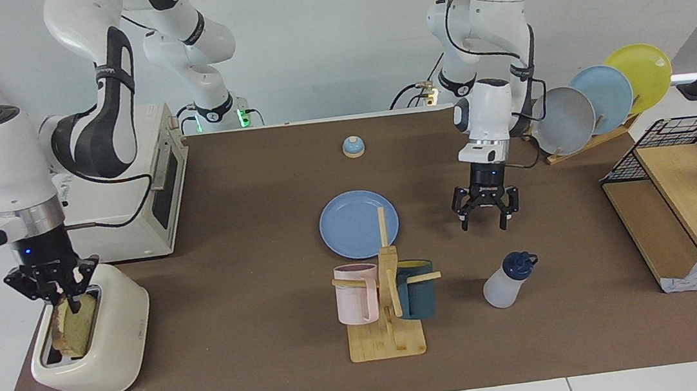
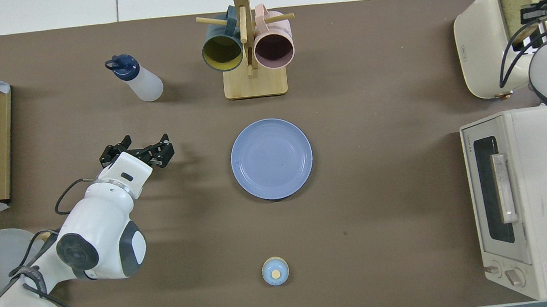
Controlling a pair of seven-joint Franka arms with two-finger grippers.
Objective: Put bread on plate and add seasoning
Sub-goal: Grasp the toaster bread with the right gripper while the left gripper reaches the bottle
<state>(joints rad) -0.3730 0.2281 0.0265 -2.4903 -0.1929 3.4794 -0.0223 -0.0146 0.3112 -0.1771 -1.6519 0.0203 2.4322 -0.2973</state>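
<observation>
Your right claw [image 1: 65, 301] is pinched shut on the bread [image 1: 75, 324], which sits in the toaster [image 1: 102, 351] at the right arm's end of the counter. Your left claw [image 1: 486, 221] hangs spread wide, gripping nothing, over bare counter [image 1: 250, 244] between plate [image 1: 351, 224] and seasoning [image 1: 509, 280].

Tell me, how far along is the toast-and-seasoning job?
Nothing is finished: the blue plate is bare. In hand: the right hand is shut on the bread, which sits in the toaster. The left hand hangs open over the table near the seasoning bottle, which stands untouched. Left: bread onto plate, then seasoning.
</observation>
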